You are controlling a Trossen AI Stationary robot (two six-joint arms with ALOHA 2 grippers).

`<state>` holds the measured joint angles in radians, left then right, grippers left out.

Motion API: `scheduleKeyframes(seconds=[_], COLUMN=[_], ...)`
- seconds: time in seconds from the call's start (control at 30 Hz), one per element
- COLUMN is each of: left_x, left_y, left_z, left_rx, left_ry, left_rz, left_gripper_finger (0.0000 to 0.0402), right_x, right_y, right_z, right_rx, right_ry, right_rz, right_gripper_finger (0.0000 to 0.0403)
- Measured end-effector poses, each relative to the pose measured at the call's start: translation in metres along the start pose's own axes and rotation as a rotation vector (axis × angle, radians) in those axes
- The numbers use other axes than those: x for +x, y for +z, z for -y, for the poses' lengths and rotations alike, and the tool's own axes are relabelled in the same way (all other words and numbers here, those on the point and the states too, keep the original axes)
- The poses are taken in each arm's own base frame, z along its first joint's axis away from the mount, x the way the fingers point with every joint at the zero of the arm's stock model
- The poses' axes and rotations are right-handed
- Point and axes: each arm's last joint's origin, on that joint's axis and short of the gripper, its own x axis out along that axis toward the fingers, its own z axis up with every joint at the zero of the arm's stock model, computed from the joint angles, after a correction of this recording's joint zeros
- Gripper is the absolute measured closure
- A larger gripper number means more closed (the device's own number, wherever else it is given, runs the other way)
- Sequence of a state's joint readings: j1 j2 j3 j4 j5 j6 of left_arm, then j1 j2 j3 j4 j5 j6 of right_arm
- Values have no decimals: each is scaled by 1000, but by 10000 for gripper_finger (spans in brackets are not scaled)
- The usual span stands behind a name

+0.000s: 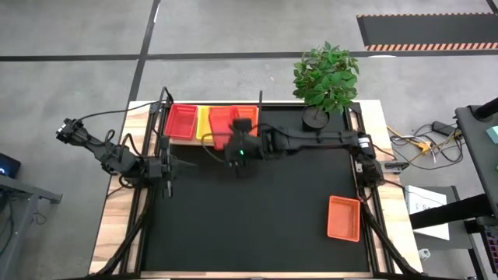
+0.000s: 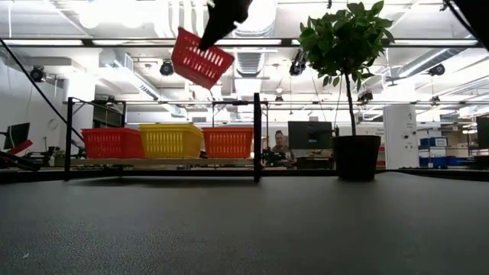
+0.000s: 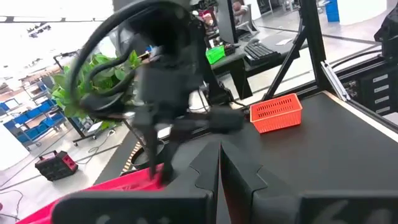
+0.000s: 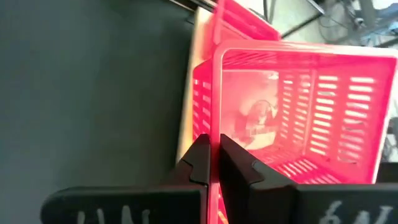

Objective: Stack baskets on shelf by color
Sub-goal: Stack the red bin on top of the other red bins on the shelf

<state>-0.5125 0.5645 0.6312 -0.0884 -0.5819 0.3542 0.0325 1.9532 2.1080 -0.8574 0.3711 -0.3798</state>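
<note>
**Red basket held up over the shelf**

The right gripper [image 4: 214,163] has its jaws pinched shut on the rim of a red basket [image 2: 201,58]. The basket hangs tilted in the air above the shelf [image 1: 172,140]. It is shallow, with slotted mesh walls. On the shelf sit a red stack [image 2: 112,143], a yellow stack [image 2: 171,140] and an orange stack [image 2: 227,142], side by side. One orange basket [image 1: 344,218] lies alone on the black mat [image 1: 249,218], well apart. The left gripper [image 3: 219,163] waits near the shelf's left end, jaws closed on nothing.
</note>
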Motion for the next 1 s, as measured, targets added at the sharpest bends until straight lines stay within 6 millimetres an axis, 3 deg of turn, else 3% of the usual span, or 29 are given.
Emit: scheduleKeyframes(seconds=[0.1, 0.2, 0.47, 0.67, 0.87, 1.0], left_x=[-1, -3, -3, -2, 1, 2], left_y=[0, 1, 3, 4, 3, 3], left_z=[-1, -2, -3, -3, -1, 1], left_rx=[-2, -6, 30, 29, 36, 42], left_ry=[2, 5, 12, 15, 11, 9], left_rz=[4, 10, 25, 29, 19, 12], left_gripper_finger=[402, 402, 402, 402, 402, 402], right_x=[12, 22, 47, 82, 104, 110], right_y=[-1, 0, -4, -12, -19, -20], right_z=[14, 15, -31, -71, -82, -82], right_rx=[-25, -38, -102, -160, -144, -98], right_ry=[-11, 92, 629, 650, 634, 630], right_rz=[-6, 33, 123, 13, -42, -47], right_gripper_finger=[394, 394, 394, 394, 387, 350])
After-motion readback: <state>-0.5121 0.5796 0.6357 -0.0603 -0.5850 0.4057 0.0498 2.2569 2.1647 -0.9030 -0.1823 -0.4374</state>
